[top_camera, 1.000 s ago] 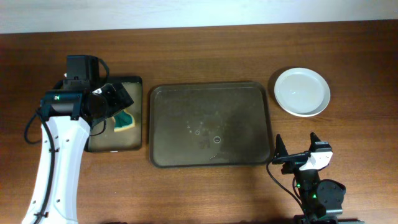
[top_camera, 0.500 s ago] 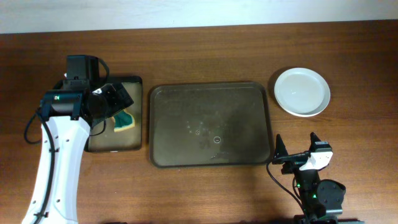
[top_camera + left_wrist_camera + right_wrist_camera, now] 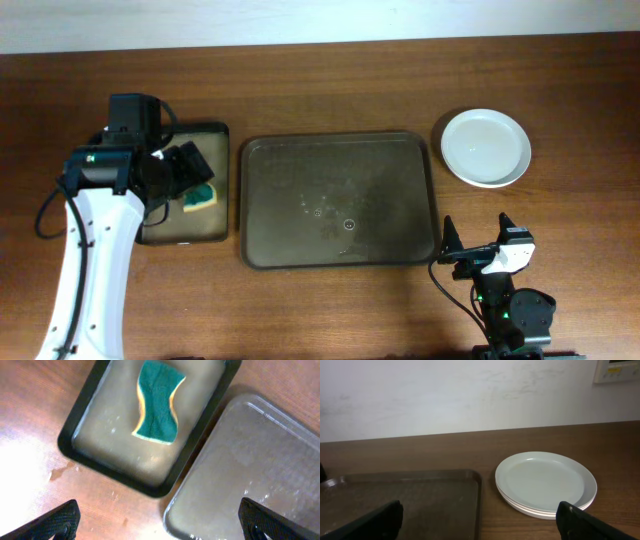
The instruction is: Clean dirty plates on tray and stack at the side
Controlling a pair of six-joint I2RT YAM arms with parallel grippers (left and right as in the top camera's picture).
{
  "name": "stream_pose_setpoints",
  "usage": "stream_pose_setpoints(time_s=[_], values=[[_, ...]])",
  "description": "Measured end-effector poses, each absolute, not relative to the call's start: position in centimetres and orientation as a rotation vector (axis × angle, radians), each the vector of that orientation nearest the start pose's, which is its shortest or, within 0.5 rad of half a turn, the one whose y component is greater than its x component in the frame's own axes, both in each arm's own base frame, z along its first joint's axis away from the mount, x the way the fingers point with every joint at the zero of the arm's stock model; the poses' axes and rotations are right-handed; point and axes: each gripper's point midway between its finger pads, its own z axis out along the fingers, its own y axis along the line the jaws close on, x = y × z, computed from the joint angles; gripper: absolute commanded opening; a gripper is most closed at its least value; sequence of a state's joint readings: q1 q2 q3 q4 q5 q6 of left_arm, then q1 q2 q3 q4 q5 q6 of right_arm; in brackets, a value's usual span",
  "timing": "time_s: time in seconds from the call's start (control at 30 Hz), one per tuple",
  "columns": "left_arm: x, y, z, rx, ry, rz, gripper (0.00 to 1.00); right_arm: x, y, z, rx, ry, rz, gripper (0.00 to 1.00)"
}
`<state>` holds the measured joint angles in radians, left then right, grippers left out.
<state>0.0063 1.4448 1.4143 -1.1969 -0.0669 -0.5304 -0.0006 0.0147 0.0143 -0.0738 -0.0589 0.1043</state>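
Tray sits mid-table, bare of plates, with only faint marks on its floor. The plates are off it, on the table to its right and close beside its rim. In the right wrist view the plates sit squarely on one another. We count at least two rims and cannot tell a third.

Left gripper hangs over the near edge of the small black tray, jaws wide, holding nothing. The sponge lies flat in that tray's wet floor, apart from both fingers. Right gripper is at the table's front, also spread wide and empty, near the tray's corner but not touching it.

Our read: the cleaning and stacking look done, and the step in hand is getting the left arm clear of the sponge tray.

To do it well:
- We rise straight up before travelling sideways, since the black tray's rim is under the fingers.
- We keep the jaws spread, so nothing snags the sponge.
- We steer away from the big tray, which lies just beside the black one.
- We leave the stack alone.
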Motion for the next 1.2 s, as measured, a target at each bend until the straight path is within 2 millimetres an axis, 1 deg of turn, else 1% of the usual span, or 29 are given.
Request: stream_pose_setpoints(time_s=[0.17, 0.23, 0.33, 0.37, 0.43, 0.57, 0.73, 0.8, 0.83, 0.93, 1.1, 1.2], values=[[29.1, 1.4, 21.0, -0.73, 2.606, -0.06, 0.99, 24.6, 1.0, 15.9, 0.042, 1.646, 0.128, 0.99], [28.6, 1.4, 21.3, -0.69, 2.555, -0.073, 0.99, 24.6, 1.0, 15.9, 0.041, 1.646, 0.128, 0.98], [27.5, 1.1, 21.1, -0.585, 2.466, -0.108, 0.99, 24.6, 1.0, 15.9, 0.041, 1.645, 0.128, 0.98], [27.5, 0.8, 21.1, -0.549, 2.433, -0.127, 0.99, 24.6, 1.0, 15.9, 0.041, 1.645, 0.128, 0.98], [27.0, 0.1, 21.0, -0.455, 2.356, -0.175, 1.0, 24.6, 1.0, 15.9, 0.042, 1.644, 0.128, 0.98], [25.8, -1.2, 21.4, -0.278, 2.157, -0.251, 0.99, 24.6, 1.0, 15.9, 0.041, 1.645, 0.128, 0.98], [23.9, -1.7, 20.9, -0.193, 1.979, -0.273, 1.0, 24.6, 1.0, 15.9, 0.042, 1.645, 0.128, 0.98], [23.7, -1.8, 20.8, -0.174, 1.925, -0.276, 0.99, 24.6, 1.0, 15.9, 0.041, 1.645, 0.128, 0.98], [23.6, -1.9, 20.3, -0.167, 1.904, -0.278, 0.99, 24.6, 1.0, 15.9, 0.042, 1.645, 0.128, 0.98], [24.2, -1.9, 20.4, -0.145, 1.805, -0.282, 0.99, 24.6, 1.0, 15.9, 0.041, 1.644, 0.128, 0.98], [24.8, -2.0, 18.7, -0.124, 1.71, -0.284, 0.99, 24.6, 1.0, 15.9, 0.041, 1.645, 0.128, 0.98], [25.0, -2.0, 18.4, -0.112, 1.645, -0.285, 0.99, 24.6, 1.0, 15.9, 0.042, 1.645, 0.128, 0.98]])
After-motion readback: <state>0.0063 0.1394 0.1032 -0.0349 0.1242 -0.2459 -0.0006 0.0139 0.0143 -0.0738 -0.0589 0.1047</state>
